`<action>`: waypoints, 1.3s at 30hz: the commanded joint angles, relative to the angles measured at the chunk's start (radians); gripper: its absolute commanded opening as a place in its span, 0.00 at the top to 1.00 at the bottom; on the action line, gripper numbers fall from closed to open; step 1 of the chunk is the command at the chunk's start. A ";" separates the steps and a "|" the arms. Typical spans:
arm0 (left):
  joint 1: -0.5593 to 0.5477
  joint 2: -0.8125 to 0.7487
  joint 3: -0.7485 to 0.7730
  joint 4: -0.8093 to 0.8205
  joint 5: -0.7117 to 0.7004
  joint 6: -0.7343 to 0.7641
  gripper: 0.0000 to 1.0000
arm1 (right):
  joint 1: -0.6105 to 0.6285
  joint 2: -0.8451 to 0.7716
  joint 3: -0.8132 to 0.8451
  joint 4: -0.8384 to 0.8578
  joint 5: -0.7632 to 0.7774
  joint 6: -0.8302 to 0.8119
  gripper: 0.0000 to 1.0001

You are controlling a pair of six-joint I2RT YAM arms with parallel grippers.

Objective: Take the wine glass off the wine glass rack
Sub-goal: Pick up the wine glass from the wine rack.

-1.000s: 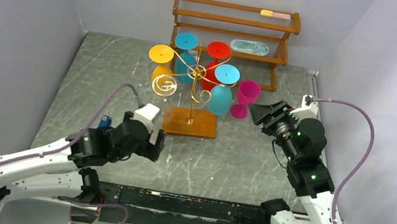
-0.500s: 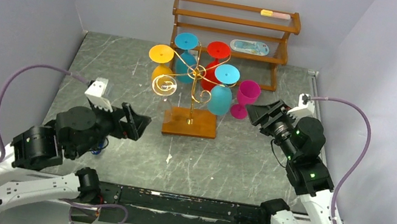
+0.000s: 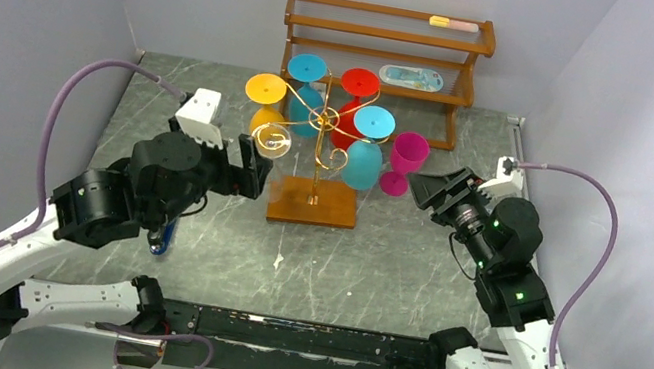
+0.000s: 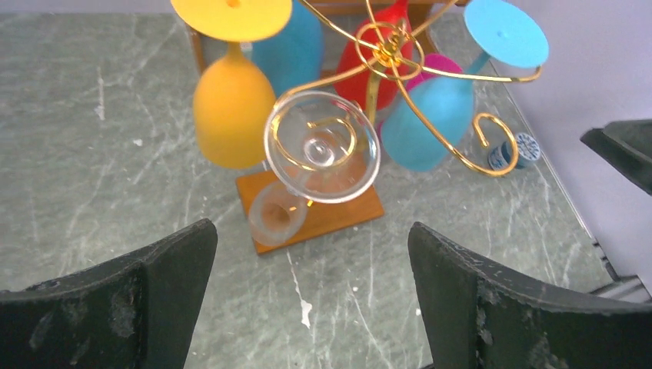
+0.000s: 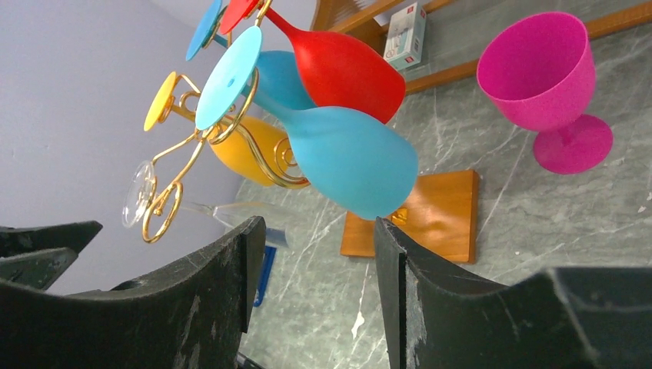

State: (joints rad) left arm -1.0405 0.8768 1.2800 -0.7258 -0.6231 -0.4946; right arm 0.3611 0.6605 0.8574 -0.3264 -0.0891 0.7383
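Note:
The wine glass rack has a gold pole, scroll arms and a square wooden base. Yellow, blue, red and light blue glasses hang on it upside down, as does a clear glass. My left gripper is open and empty, just left of the rack. In the left wrist view the clear glass hangs ahead of it. My right gripper is open and empty, right of the rack. In the right wrist view the light blue glass is just ahead.
A magenta glass stands upright on the table between the rack and my right gripper. A three-tier wooden shelf with a blister pack stands at the back. A blue object lies under my left arm. Grey walls close both sides.
My left arm has risen and swung forward, bringing its open gripper up beside the hanging clear glass. My right arm has barely moved. All glasses stay in place.

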 commanded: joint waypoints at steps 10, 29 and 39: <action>0.381 0.155 0.128 0.070 0.419 0.122 0.01 | -0.002 -0.018 0.045 -0.055 0.015 -0.013 0.42; 0.632 0.122 -0.038 0.222 0.866 0.027 0.25 | -0.002 -0.020 0.052 -0.051 0.013 0.005 0.42; 0.655 0.101 -0.098 0.285 0.891 -0.017 0.43 | -0.002 -0.035 0.047 -0.055 0.022 0.008 0.42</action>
State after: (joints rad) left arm -0.3977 1.0012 1.1965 -0.4934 0.2321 -0.4870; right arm 0.3611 0.6353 0.8825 -0.3721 -0.0750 0.7418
